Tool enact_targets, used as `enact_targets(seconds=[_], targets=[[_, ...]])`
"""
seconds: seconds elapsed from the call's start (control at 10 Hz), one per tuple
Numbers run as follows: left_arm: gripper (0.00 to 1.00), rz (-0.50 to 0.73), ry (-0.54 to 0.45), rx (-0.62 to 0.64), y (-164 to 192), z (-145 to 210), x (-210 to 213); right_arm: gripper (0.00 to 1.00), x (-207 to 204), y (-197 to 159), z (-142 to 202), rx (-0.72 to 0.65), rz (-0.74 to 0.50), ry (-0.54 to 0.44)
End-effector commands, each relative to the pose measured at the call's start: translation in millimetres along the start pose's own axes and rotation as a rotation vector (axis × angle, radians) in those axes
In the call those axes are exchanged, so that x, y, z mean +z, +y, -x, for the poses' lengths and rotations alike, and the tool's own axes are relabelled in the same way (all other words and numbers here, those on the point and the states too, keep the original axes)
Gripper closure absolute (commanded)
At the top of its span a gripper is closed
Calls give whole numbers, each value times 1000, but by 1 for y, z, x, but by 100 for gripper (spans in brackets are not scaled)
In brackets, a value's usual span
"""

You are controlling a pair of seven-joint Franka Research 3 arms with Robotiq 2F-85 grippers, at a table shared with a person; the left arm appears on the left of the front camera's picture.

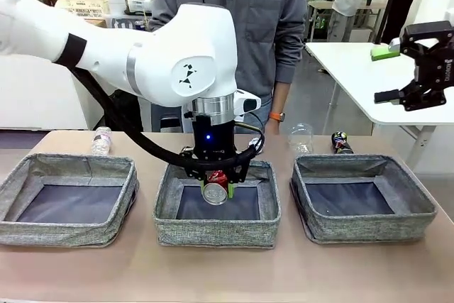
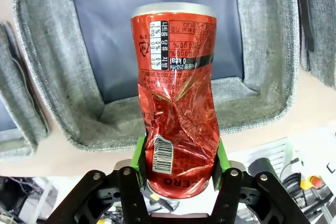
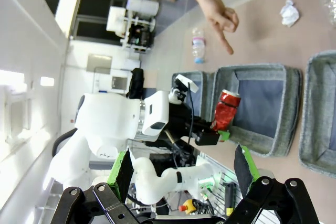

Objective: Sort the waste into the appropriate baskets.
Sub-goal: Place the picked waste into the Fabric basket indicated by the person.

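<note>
The left fingers (image 2: 138, 156) are clamping a red soda can (image 2: 176, 77) by its crumpled lower half, the green pads pressing against both sides. The can's silver top is pointing away from the wrist, toward the dark bottom of the middle basket (image 1: 216, 233). In the front view the can is hanging above that basket's inside, not touching the fabric.

The right fingers (image 3: 124, 170) are standing wide apart and gripping nothing. They are hovering high at the right side, well apart from the tabletop (image 1: 227, 274).

The left basket (image 1: 67, 235) and the right basket (image 1: 369, 230) are sitting on either side of the middle one, and both are showing bare dark bottoms.

A clear plastic bottle (image 1: 101, 141) is lying behind the left basket. A clear cup (image 1: 301, 138) and a dark can with a green top (image 1: 340, 142) are resting just behind the right basket, near each other. In the right wrist view a crumpled paper ball (image 3: 289, 13) is lying on the tabletop beyond the baskets.

A person is standing at the far side, and the person's hand (image 3: 220, 19) is pointing one finger down at the tabletop, between the bottle and the paper ball.
</note>
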State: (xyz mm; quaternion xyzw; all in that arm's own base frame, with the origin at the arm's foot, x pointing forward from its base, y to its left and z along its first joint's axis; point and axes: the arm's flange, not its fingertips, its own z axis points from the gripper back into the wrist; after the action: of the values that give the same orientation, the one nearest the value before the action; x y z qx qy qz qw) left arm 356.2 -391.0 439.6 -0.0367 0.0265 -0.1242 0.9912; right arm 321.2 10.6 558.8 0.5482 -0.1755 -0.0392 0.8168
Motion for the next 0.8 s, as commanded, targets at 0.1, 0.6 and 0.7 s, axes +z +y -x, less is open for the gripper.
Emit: enact_targets(seconds=[0.1,0.6,0.7], targets=[[41,19,-14,3,6,2,-1,0,-2,0,-3,26,-29,-10],[0,14,-33,2,7,-1,0,0,-2,0,-3,26,-29,-10],[0,16,-34,4,7,-1,1,0,-2,0,-3,26,-29,-10]])
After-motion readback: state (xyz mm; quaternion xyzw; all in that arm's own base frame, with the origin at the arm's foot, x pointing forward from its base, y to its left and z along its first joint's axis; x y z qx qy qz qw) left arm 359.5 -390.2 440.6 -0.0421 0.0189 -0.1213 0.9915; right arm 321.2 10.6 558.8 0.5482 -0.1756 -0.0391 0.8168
